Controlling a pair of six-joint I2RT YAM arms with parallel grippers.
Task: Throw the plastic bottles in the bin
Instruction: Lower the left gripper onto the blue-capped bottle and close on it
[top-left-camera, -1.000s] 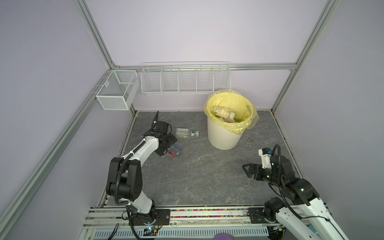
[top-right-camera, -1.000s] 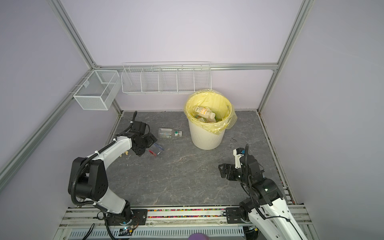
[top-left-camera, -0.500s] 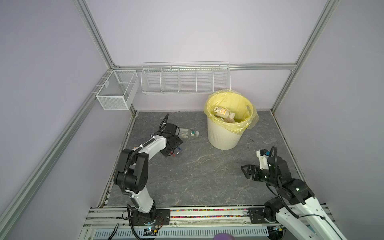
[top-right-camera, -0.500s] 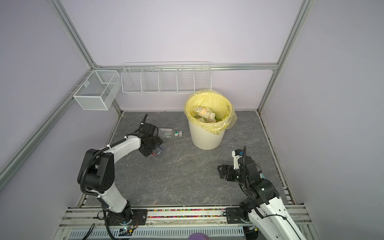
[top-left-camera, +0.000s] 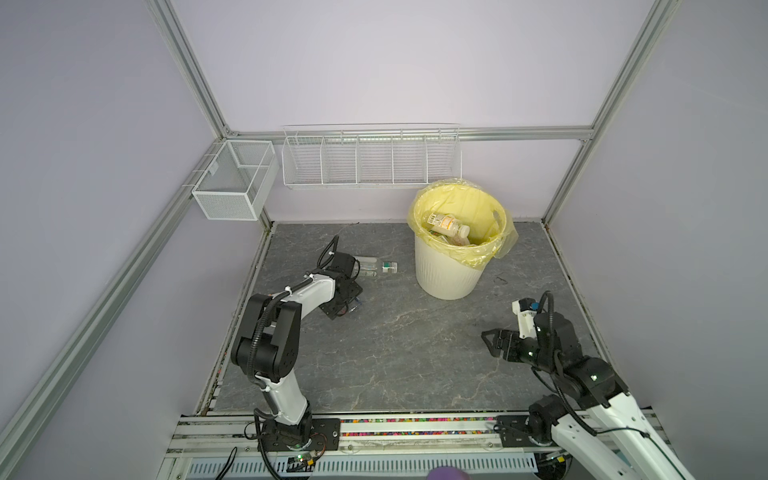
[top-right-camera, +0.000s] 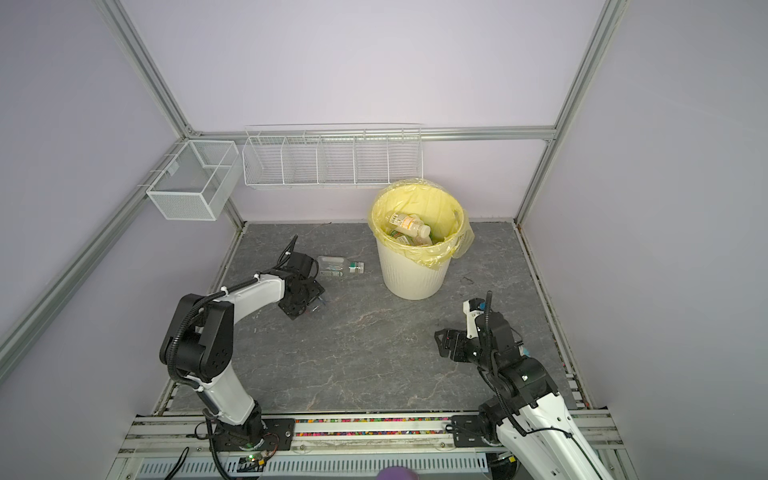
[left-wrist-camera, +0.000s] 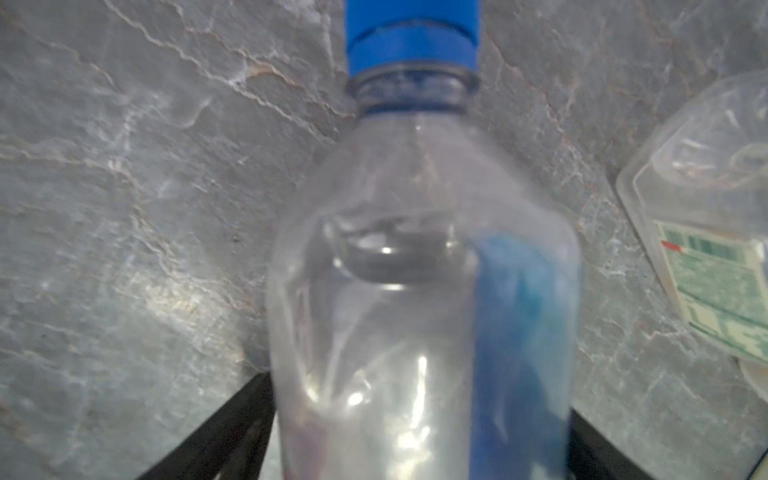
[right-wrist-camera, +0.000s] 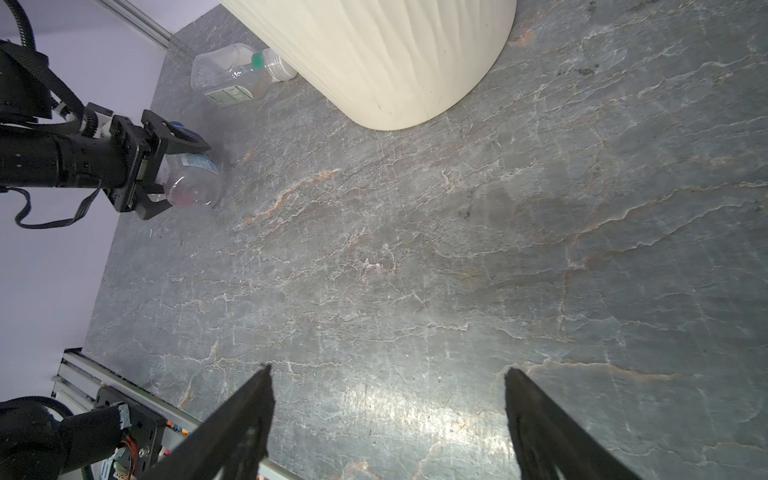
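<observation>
Blue-capped bottle (left-wrist-camera: 419, 291) (on its side) lies between the left gripper's open fingers.

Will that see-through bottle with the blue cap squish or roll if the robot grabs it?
The clear plastic bottle with the blue cap looks thin-walled with no liquid showing, so it is probably light and may dent when squeezed. Round and lying on its side on the grey marbled floor, it would likely roll if nudged.

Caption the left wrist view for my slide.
Left gripper flanks a blue-capped clear bottle lying on the grey stone-patterned tabletop.
</observation>
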